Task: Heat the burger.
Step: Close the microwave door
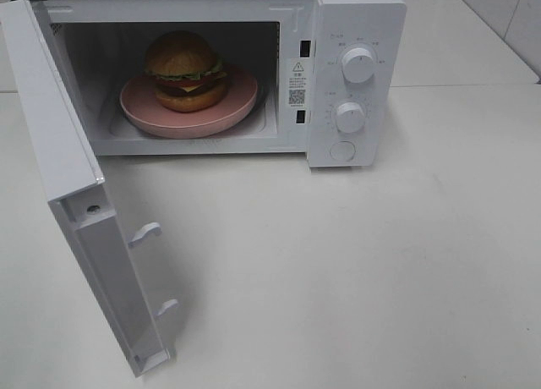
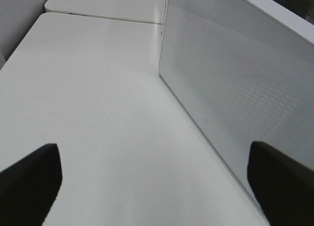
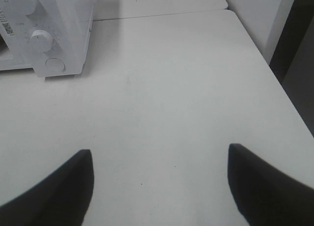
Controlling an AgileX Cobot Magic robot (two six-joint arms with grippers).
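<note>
The burger (image 1: pixel 186 71), with a golden-brown bun, green lettuce and red layers, sits on a pink plate (image 1: pixel 241 100) inside the white microwave (image 1: pixel 355 8). The microwave door (image 1: pixel 63 161) stands swung wide open toward the front left. No arm shows in the high view. In the left wrist view my left gripper (image 2: pixel 157 186) is open over bare table, with the door's outer face (image 2: pixel 235 88) beside it. My right gripper (image 3: pixel 159 186) is open above the table, with the microwave's control panel (image 3: pixel 49 34) far ahead of it. Nothing lies between either pair of fingers.
Two round knobs (image 1: pixel 358 65) (image 1: pixel 349 117) and a round button (image 1: pixel 342 150) are on the microwave's right panel. The white table (image 1: pixel 355 271) spreads in front of the microwave. The table's right edge (image 3: pixel 274 73) borders a dark gap in the right wrist view.
</note>
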